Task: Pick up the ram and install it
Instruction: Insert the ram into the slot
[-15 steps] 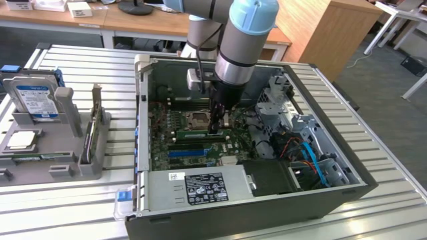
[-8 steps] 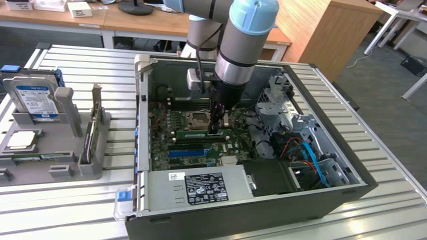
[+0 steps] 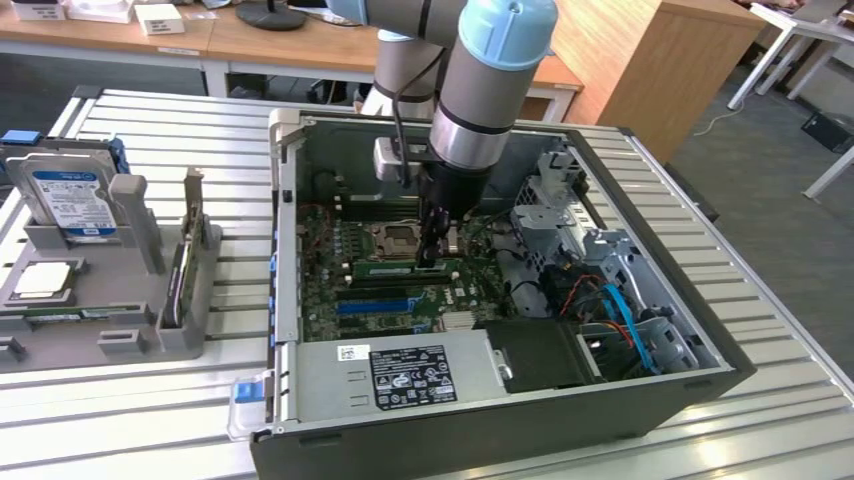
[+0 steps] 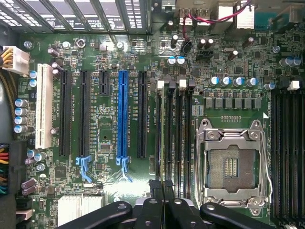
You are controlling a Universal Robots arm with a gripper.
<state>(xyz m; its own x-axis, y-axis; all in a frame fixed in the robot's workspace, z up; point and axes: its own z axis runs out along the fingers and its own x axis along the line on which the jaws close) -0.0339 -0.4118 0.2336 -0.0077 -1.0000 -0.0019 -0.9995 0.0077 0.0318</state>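
- Directly under the gripper (image 3: 430,252) the ram (image 3: 395,269) stands on edge in a memory slot beside the CPU socket (image 3: 396,238).
- Its fingers appear pinched onto the ram's top edge.
- The ram's long axis runs along the slot, toward the exterior view's left.

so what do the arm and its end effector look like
The arm has silver-grey tube sections with pale blue joint caps and a black band near the wrist. A black cable runs down its side. The end effector is black.
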